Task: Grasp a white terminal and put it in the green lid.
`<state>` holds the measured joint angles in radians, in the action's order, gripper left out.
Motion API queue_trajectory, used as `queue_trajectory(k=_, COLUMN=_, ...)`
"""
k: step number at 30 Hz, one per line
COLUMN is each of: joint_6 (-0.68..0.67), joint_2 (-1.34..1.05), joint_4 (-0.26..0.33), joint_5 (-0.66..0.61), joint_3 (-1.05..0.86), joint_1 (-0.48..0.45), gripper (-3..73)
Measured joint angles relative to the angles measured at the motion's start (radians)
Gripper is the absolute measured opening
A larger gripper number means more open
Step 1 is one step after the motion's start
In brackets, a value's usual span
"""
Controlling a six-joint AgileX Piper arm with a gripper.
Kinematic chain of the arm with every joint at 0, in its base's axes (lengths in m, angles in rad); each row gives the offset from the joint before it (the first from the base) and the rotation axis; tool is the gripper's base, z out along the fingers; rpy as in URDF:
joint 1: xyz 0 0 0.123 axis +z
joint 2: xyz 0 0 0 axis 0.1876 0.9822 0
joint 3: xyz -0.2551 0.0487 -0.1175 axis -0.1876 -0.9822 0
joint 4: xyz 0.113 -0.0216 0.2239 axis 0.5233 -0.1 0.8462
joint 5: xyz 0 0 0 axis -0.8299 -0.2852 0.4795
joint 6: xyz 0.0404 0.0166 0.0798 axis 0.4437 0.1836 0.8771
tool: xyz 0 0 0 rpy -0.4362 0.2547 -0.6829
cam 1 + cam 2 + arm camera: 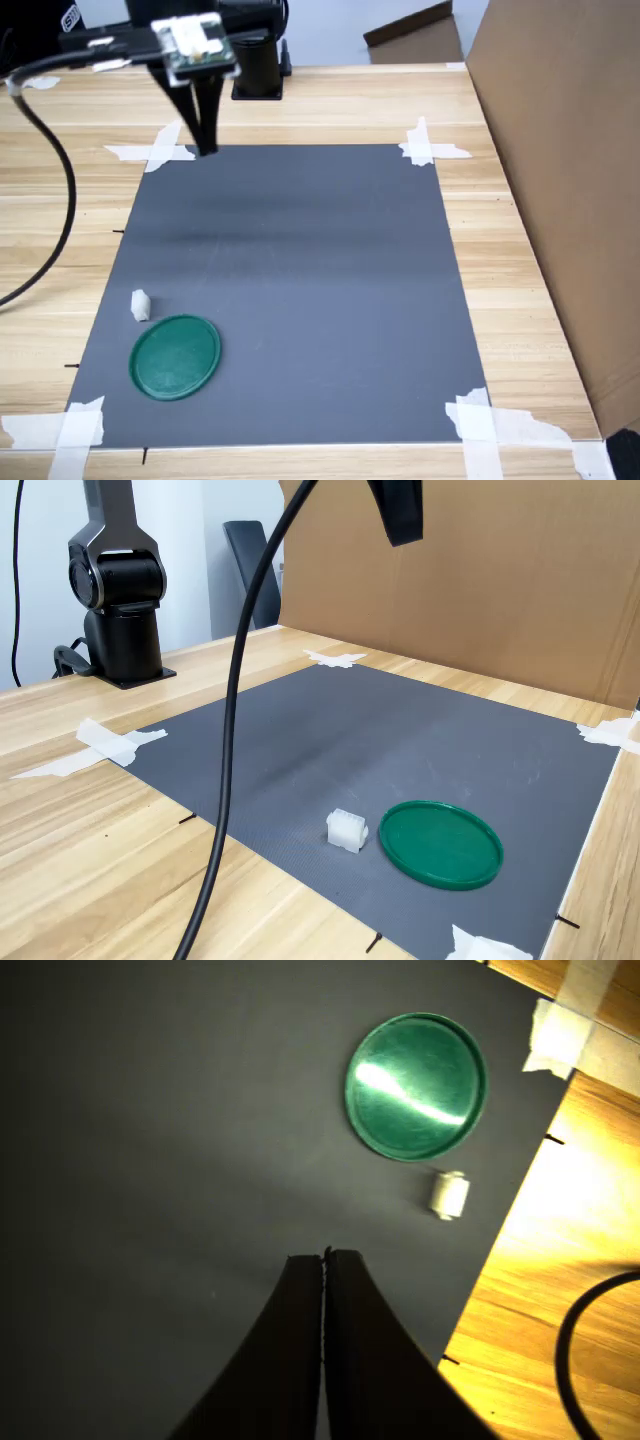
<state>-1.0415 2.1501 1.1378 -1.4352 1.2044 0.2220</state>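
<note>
Well apart from the closed pincer [324, 1256], the white terminal [448, 1194] lies beside the green lid [416, 1086].

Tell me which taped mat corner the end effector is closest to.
The corner tape at the first exterior view's upper left: the shut end effector hangs right beside it. The other three taped corners are far off.
</note>
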Motion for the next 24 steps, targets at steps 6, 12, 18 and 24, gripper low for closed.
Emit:
queue_trajectory(k=6, joint_6=0.013, joint_2=0.054, joint_4=0.015, joint_5=0.026, joint_3=0.033, joint_1=-0.074, gripper=-2.8)
queue_trajectory(k=12, joint_6=-0.067, joint_2=0.1, joint_4=0.043, joint_5=-0.006, joint_3=0.085, joint_1=-0.21, gripper=-2.8)
queue_trajectory(k=18, joint_6=-0.221, joint_2=0.065, joint_4=0.088, joint_5=-0.084, joint_3=0.065, joint_1=-0.26, gripper=-2.8)
queue_trajectory(k=24, joint_6=-0.266, joint_2=0.042, joint_4=0.115, joint_5=-0.098, joint_3=0.058, joint_1=-0.279, gripper=-2.8)
